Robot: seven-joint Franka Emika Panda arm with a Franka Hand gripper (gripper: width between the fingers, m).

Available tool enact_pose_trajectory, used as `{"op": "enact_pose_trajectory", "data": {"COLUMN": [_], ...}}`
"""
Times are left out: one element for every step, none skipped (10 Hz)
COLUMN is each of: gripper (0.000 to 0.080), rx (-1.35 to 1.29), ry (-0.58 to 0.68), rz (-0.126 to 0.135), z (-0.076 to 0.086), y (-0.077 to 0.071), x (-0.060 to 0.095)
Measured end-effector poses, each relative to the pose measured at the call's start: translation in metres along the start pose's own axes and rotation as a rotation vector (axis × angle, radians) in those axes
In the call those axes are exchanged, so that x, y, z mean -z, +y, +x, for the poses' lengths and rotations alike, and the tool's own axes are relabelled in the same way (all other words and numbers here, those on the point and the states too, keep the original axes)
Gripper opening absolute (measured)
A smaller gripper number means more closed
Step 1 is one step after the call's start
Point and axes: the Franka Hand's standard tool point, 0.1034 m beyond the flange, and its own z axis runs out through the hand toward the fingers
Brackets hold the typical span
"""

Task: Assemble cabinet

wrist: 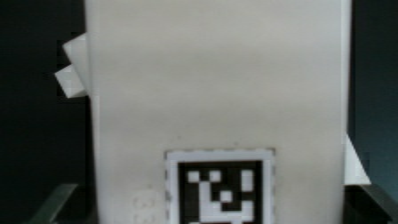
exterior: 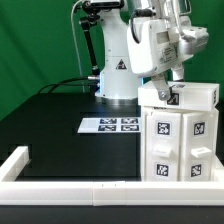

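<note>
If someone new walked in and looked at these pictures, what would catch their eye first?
Probably the white tagged cabinet, standing at the exterior view's right on the black table, with the gripper right at its top. Next, the marker board lying flat mid-table. In the wrist view, a white panel fills the picture.

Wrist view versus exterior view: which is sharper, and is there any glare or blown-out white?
Wrist view: soft and blurred, the cabinet fills the frame as a flat grey-white surface, its tag readable but fuzzy-edged. Exterior view: sharper, tags on the cabinet crisp, but the white arm and the hand run bright with little surface detail; the black table shows no glare.
</note>
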Motion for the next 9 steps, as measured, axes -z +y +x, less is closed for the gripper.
{"op": "enact_pose_trajectory", "data": {"gripper": [0.0564,0.0631,0.0759,0.0759,0.0791,0.0798,0.0798,0.0798,0.0797], "rx": [-0.015,0.005,0.043,0.038,0.033,0.023,0.004,0.035,0.128], "ry": [-0.003,-0.004,-0.015,-0.026,-0.041,-0.062,-0.07,-0.068,-0.063], "rz": [0.003,0.004,0.01,0.012,0.017,0.025,0.024,0.024,0.013], "z": [-0.001,-0.002,-0.004,-0.006,-0.011,-0.017,-0.019,-0.019,-0.019], "y": [0.0,0.0,0.0,0.0,0.002,0.003,0.004,0.004,0.005], "x": [0.0,0.001,0.006,0.01,0.016,0.024,0.023,0.022,0.022]}}
